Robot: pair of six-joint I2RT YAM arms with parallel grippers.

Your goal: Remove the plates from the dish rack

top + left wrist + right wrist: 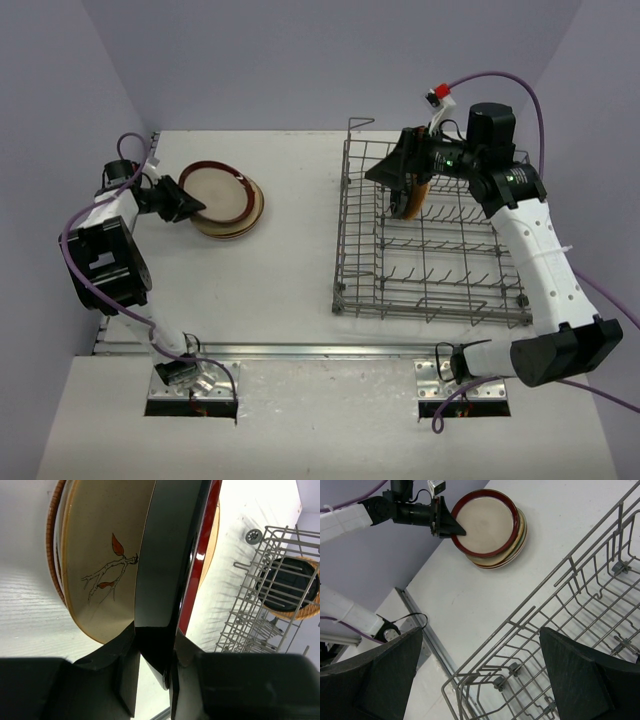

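Left hand [155,672] on black-backed red-rimmed plate [165,580]

The white desk [290,270] carries two things, well apart: a stack of plates [245,218] at its far left, a cream plate [215,190] with a dark red rim held over it, and on the right the grey wire dish rack [342,235].

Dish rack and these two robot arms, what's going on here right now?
Plates are being unloaded from the dish rack onto the table. The left claw is shut on the rim of the red-rimmed plate, which it holds tilted over a stack at the table's far left. The right claw hangs open over the far side of the rack, just above a tan-orange plate standing on edge in it.
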